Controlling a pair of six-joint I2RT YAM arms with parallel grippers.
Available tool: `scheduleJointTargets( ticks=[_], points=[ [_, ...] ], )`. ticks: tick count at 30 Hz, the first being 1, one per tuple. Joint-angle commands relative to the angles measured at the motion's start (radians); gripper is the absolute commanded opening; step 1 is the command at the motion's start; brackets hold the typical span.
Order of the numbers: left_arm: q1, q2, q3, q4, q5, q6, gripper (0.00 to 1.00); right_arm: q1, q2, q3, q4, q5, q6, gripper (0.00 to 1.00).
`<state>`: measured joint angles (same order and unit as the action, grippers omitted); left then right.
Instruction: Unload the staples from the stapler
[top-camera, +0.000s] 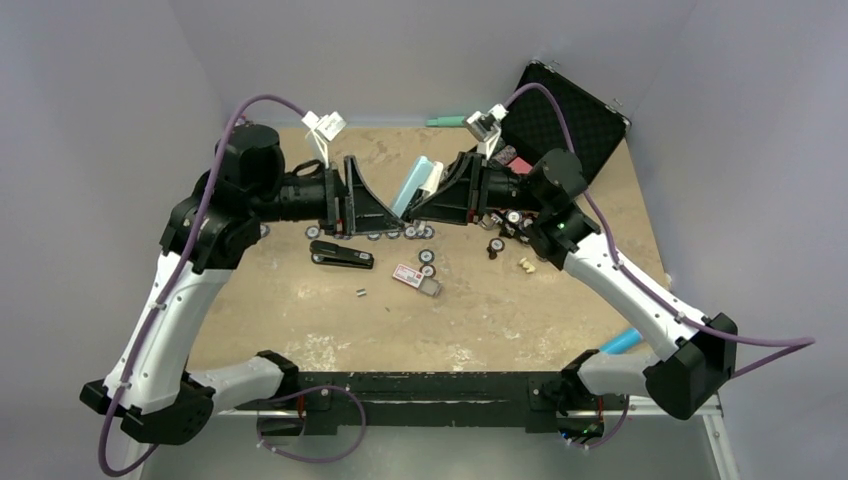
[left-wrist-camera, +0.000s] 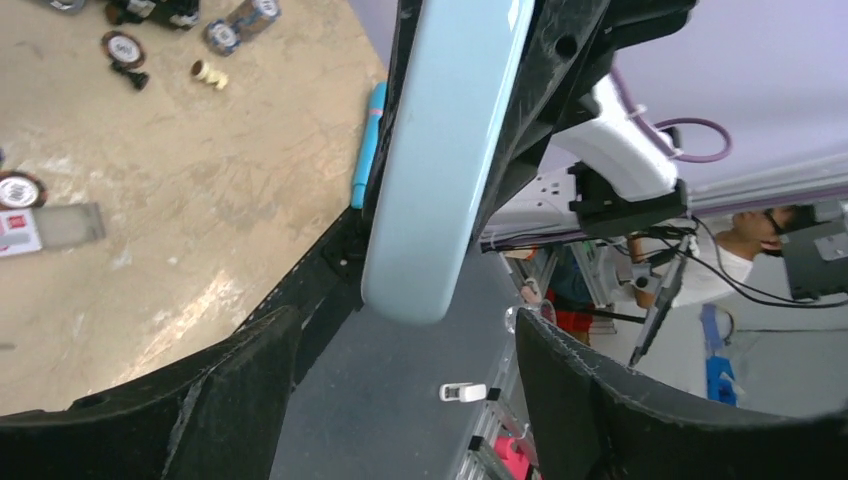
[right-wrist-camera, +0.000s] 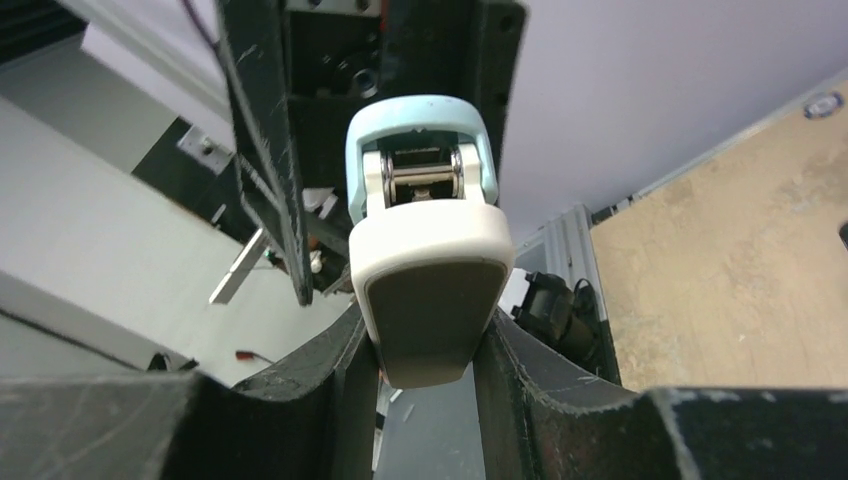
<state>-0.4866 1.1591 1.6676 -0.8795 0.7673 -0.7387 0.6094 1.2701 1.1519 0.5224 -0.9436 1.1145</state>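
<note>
Stapler (top-camera: 341, 254) unloading looks still under way, judging by the layout. Nearest the arm bases, a tiny dark strip, prob. the staples (top-camera: 360, 293), lies loose on the table (top-camera: 500, 320), near a black stapler but not touching it. Just beyond it the stapler lies flat, left of centre, w/ no claw on it. Its top arm seems down, but I can't tell if the channel inside is empty, so whether more staples remain is unknown. Right of it sit a red-and-white card (top-camera: 407, 275) and some chips (top-camera: 427, 258). Farther back & up off the table, both claws meet around a light-blue and white stapler, the one being worked on. The right gripper (right-wrist-camera: 428, 340) is pinching the blue stapler's white end, pads tight on both sides. The left gripper (left-wrist-camera: 405, 335) is spread wide, fingers either side of the blue stapler's other end w/o touching, so the right alone carries it. Farthest back, a black case (top-camera: 570, 115) stands open. Left to do, prob.: finish unloading the blue stapler.
</note>
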Motion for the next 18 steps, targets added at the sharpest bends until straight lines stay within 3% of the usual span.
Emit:
scheduleJointTargets(
  ticks=[1,4,7,15,18],
  points=[
    [0.000,-0.067,-0.055,-0.119,-0.136,0.089,0.82,0.000,-0.016,0.108,-0.405,0.127,-0.201,0.00],
    [-0.001,-0.110,-0.123,-0.169,-0.215,0.128,0.79,0.007,0.033,0.186,-0.712,0.232,-0.317,0.00],
    [0.000,-0.154,-0.212,-0.184,-0.255,0.150,0.74,0.020,0.070,0.214,-0.891,0.331,-0.350,0.00],
    [0.000,-0.281,-0.554,-0.106,-0.342,0.116,0.60,0.117,0.203,0.202,-1.074,0.493,-0.249,0.00],
    [-0.001,-0.309,-0.672,-0.072,-0.356,0.082,0.39,0.152,0.296,0.248,-1.140,0.495,-0.265,0.00]
  ],
)
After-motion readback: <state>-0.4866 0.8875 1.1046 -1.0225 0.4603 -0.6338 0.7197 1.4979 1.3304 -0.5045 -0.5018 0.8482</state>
